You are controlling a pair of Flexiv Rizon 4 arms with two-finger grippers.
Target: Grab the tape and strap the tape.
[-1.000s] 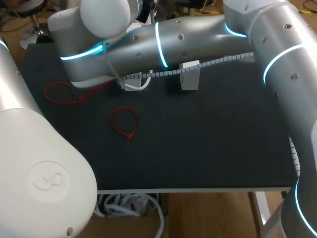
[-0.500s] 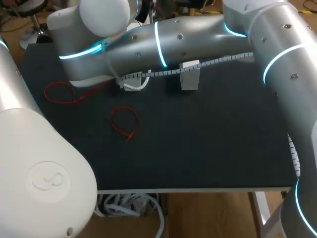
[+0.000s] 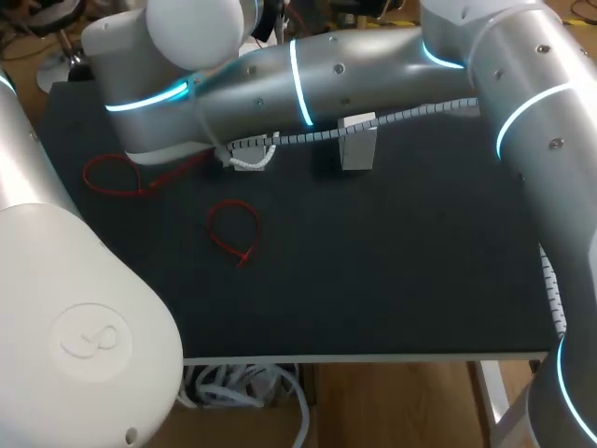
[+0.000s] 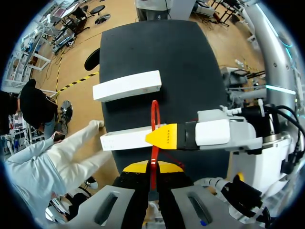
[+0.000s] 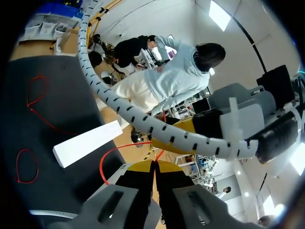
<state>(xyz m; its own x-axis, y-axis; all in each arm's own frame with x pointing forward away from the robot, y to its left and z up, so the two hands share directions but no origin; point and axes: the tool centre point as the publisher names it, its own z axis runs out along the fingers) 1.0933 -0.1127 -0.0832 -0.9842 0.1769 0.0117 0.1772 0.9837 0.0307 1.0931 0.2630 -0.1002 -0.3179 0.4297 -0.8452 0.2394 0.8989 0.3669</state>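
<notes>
Loose ties: a closed red cable-tie loop [image 3: 114,175] and a second red loop [image 3: 233,230] are lying toward the left of the black table [image 3: 401,271].
Left claw: my left gripper [image 4: 152,167] is pinching tight on a red plastic cable tie [image 4: 154,121]. The tie is running straight ahead across a long white block [image 4: 125,140], with another white block [image 4: 127,86] beyond it.
Right claw: my right gripper [image 5: 154,164] is clamping the same tie just ahead of my left fingers.
Writing: the marks on its yellow tip are too small to read.
</notes>
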